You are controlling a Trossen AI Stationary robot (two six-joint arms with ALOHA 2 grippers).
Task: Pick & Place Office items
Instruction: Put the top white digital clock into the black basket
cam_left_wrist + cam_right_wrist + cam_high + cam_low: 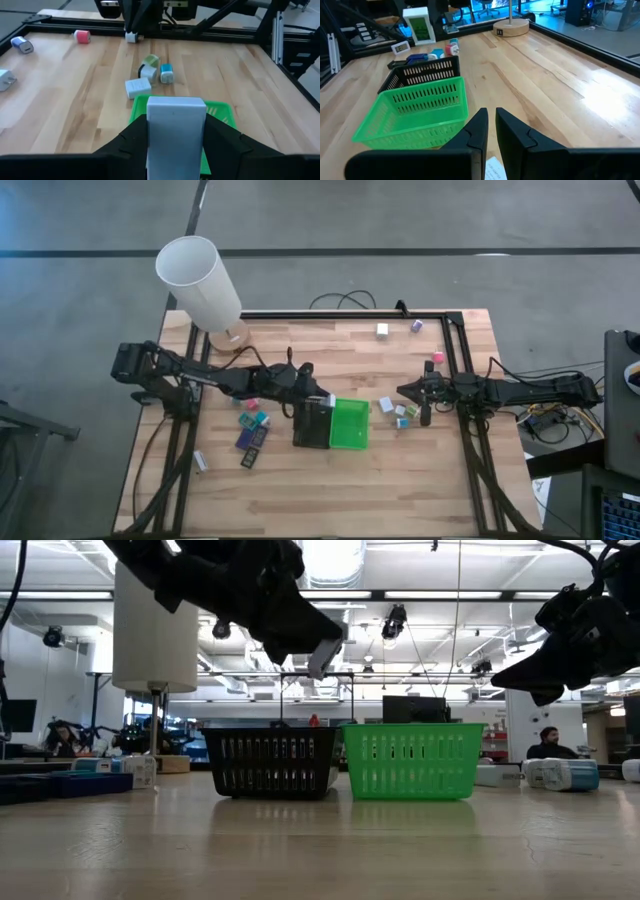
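My left gripper [322, 396] is shut on a white block [175, 129], one of the office items. It hangs above the right end of the black basket [311, 426], next to the green basket [350, 424]. In the low view the block [325, 654] is well above the basket rims. More small items lie on the table left of the baskets [251, 426] and right of them [400, 412]. My right gripper [424, 406] waits shut at the table's right, holding nothing. My left gripper pinches the white block's two opposite side faces [150, 131] between its two fingers [131, 142]. The fingers come from the table's left, slanting a little downward. The block is lifted clear and sticks out past the fingertips over the baskets.
A tall white lampshade [200, 280] on a wooden base stands at the far left. A pink block [437, 357], a white one [382, 330] and a purple one [417, 326] lie toward the far right. Another white item [200, 461] lies near the left front. Black frame rails [462, 350] border the table.
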